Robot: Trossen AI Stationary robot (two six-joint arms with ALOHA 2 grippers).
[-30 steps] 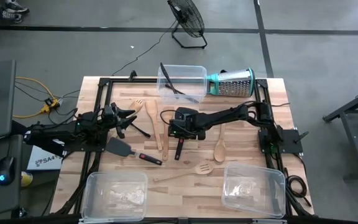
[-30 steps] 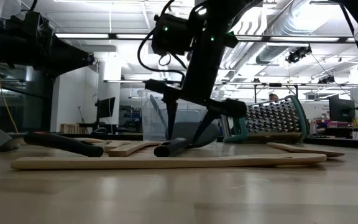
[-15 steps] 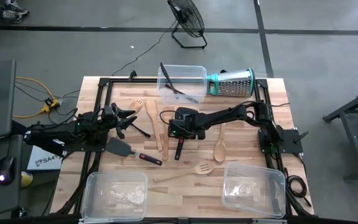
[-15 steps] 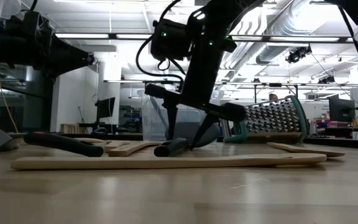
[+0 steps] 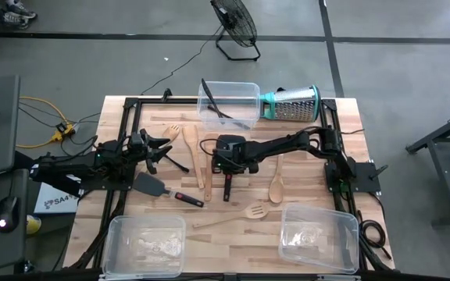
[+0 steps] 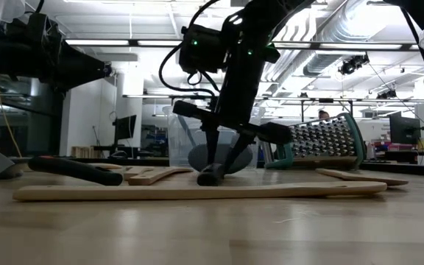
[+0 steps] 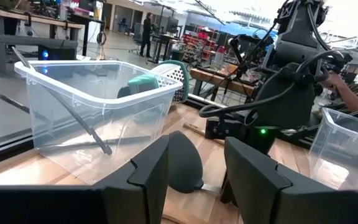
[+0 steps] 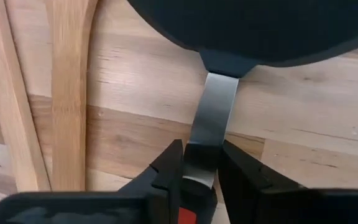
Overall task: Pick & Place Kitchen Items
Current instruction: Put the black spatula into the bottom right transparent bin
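The right gripper (image 5: 227,166) is down at the middle of the bench, fingers (image 8: 166,171) pinched in against the metal neck of a black spatula (image 5: 227,181), right where the steel strip meets the red-and-black handle; the blade sits beyond the fingertips, flat over the wood. It is a tight spot: two pale wooden utensils (image 5: 198,160) lie side by side just beside the gripper, close along one finger in the right wrist view. On the other side, nearer the right edge, a wooden spoon (image 5: 276,187) rests apart, and a slotted wooden spatula (image 5: 237,215) lies towards the near edge, between the two clear bins (image 5: 145,242) at the near corners. A second black spatula (image 5: 162,190) with a red-tipped handle lies near the left arm. At the far edge stands another clear bin (image 5: 229,103) with a thin black tool (image 5: 214,101) leaning inside it, and a steel grater (image 5: 291,103) with a teal rim lies on its side just beside it. The left gripper (image 5: 161,148) hovers near the left edge, fingers (image 7: 148,171) parted with nothing between them, pointing across at the right gripper.
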